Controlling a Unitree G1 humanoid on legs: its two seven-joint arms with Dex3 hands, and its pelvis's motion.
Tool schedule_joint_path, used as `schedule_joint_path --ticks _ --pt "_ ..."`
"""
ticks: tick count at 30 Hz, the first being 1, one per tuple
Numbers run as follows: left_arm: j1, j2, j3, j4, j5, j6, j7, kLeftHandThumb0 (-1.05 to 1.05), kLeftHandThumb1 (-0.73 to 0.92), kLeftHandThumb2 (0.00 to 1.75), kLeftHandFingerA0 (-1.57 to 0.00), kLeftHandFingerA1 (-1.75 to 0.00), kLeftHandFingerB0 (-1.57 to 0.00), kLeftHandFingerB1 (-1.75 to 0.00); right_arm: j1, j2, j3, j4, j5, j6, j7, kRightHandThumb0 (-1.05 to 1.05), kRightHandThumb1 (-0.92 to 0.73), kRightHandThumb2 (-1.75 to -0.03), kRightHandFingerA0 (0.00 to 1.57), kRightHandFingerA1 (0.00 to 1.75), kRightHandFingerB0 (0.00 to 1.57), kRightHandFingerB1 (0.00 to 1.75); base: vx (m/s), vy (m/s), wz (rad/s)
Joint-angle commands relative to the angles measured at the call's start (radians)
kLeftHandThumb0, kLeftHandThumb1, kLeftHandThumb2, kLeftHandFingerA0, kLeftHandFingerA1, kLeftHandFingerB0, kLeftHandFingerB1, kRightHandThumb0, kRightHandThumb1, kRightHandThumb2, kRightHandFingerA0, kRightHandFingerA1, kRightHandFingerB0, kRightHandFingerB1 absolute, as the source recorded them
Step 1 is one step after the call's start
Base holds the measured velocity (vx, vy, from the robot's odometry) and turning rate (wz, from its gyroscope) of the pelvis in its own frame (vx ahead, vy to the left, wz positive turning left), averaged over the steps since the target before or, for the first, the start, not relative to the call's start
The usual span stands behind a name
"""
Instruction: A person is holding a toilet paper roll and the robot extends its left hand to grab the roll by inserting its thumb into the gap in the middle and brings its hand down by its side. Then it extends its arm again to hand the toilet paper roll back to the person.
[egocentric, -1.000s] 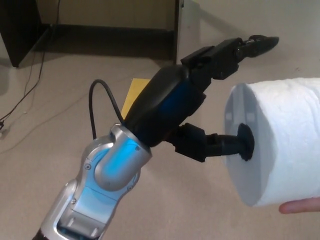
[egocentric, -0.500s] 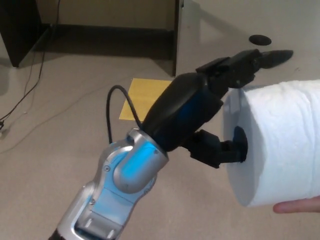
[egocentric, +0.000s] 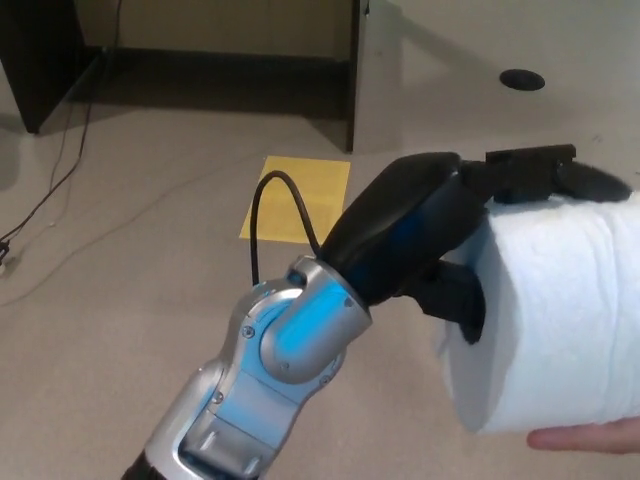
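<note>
**Thumb in the core, fingers over the top**

The robot's left hand (egocentric: 470, 235) is closed around the toilet paper roll (egocentric: 555, 320) at the right edge of the view. Its thumb (egocentric: 458, 300) is pushed into the hole in the roll's flat end, and the two black fingers (egocentric: 545, 175) lie flat along the top of the paper, so the roll's wall is pinched between them. A person's fingertips (egocentric: 590, 437) touch the roll from underneath, at the bottom right corner. A black cable (egocentric: 262, 215) loops up from the silver wrist. Behind the arm, on the beige carpet (egocentric: 120, 300), lies a yellow square sheet (egocentric: 300, 190), partly hidden by the hand. A small dark disc (egocentric: 521, 79) sits on the floor farther back, beside dark furniture (egocentric: 200, 60).
</note>
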Motion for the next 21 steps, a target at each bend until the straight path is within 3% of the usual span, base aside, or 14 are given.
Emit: schedule_joint_path --ticks 1,4,8,12,13,14,17,19,21 --pt "0.014 0.016 -0.003 0.017 0.010 -0.026 0.004 -0.13 0.79 0.75 -0.81 -1.61 -0.66 -1.42 0.012 -0.009 -0.005 0.004 -0.004 -0.003 -0.003 -0.36 -0.67 -0.60 0.75 0.60 0.54 0.42 0.00 0.000 0.00" --pt "0.025 0.027 0.010 0.010 0.008 -0.026 0.005 -0.14 0.80 0.75 -0.75 -1.56 -0.70 -1.35 0.012 -0.005 -0.007 0.007 -0.002 0.003 -0.003 -0.37 -0.67 -0.60 0.75 0.60 0.54 0.42 0.00 0.000 0.00" --pt "0.048 0.047 0.021 0.001 0.001 -0.032 0.001 -0.12 0.80 0.73 -0.74 -1.57 -0.65 -1.40 0.013 0.000 -0.005 0.008 -0.003 0.006 -0.002 -0.36 -0.67 -0.60 0.73 0.58 0.55 0.42 0.00 0.000 0.00" --pt "0.074 0.063 0.031 -0.015 -0.002 -0.025 -0.001 -0.16 0.83 0.68 -0.75 -1.65 -0.56 -1.49 0.013 0.003 -0.001 0.007 -0.007 0.003 -0.005 -0.36 -0.67 -0.61 0.74 0.59 0.55 0.42 0.00 0.000 0.00" --pt "0.090 0.070 0.037 -0.032 -0.001 -0.016 -0.004 -0.17 0.80 0.72 -0.68 -1.69 -0.57 -1.47 0.015 0.003 -0.001 0.006 -0.006 0.002 -0.003 -0.36 -0.67 -0.60 0.74 0.59 0.55 0.42 0.00 0.000 0.00" --pt "0.108 0.088 0.056 -0.039 -0.008 -0.030 -0.001 -0.13 0.78 0.66 -0.79 -1.67 -0.57 -1.45 0.013 0.001 0.000 0.005 -0.007 0.004 -0.001 -0.36 -0.67 -0.60 0.73 0.59 0.55 0.42 0.00 0.000 0.00" --pt "0.133 0.118 0.110 -0.020 -0.025 -0.100 0.032 -0.06 0.72 0.85 -0.77 -1.63 -0.63 -1.44 0.009 -0.004 0.001 0.005 -0.009 0.002 0.000 -0.35 -0.67 -0.60 0.74 0.59 0.55 0.43 0.00 0.000 0.00" --pt "0.141 0.139 0.153 -0.007 -0.056 -0.126 0.028 -0.04 0.72 0.88 -0.76 -1.59 -0.64 -1.41 0.007 -0.006 0.001 0.006 -0.009 0.003 0.006 -0.35 -0.67 -0.60 0.73 0.57 0.55 0.42 0.00 0.000 0.00" --pt "0.153 0.156 0.201 -0.005 -0.099 -0.135 0.018 -0.03 0.73 0.88 -0.79 -1.52 -0.69 -1.28 0.005 -0.007 0.002 0.007 -0.010 0.001 0.009 -0.36 -0.67 -0.60 0.74 0.60 0.55 0.43 0.00 0.000 0.00"
